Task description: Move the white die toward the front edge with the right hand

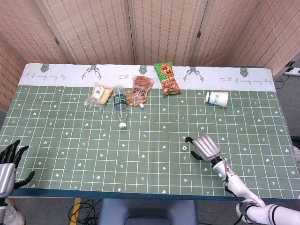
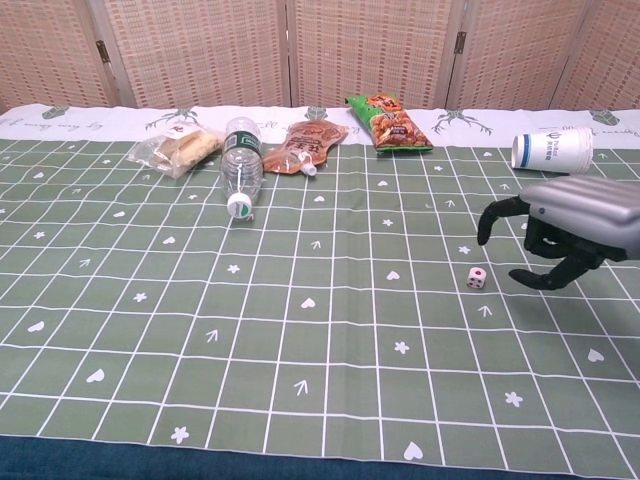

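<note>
The small white die (image 1: 184,148) (image 2: 477,279) with red pips lies on the green grid cloth, right of centre. My right hand (image 1: 203,146) (image 2: 560,231) hovers just to the die's right, fingers apart and curved down, a small gap left between fingertips and die; it holds nothing. My left hand (image 1: 7,164) hovers open at the table's front left corner, visible only in the head view.
Along the back lie a wrapped snack (image 1: 99,95), a clear bottle (image 1: 120,103) on its side, a brown pouch (image 1: 138,91), a green snack bag (image 1: 167,78) and a tipped paper cup (image 1: 216,99). The front edge (image 1: 150,193) runs below the die.
</note>
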